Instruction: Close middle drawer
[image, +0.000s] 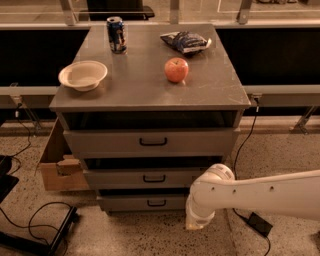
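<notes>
The middle drawer (120, 178) is the grey mid-height front in the cabinet, with a small black bar handle (154, 178). It stands out a little from the cabinet, with a dark gap above it. My white arm (260, 192) reaches in from the right and bends down at its elbow. My gripper (196, 224) is at the arm's low end, in front of the right end of the bottom drawer (130, 203) and near the floor. It is below and to the right of the middle drawer's handle.
The top drawer (110, 142) also stands slightly out. On the cabinet top (135, 85) are a bowl (82, 74), a soda can (116, 34), an apple (176, 69) and a chip bag (186, 41). A cardboard box (55, 167) stands left; cables (30, 220) lie on the floor.
</notes>
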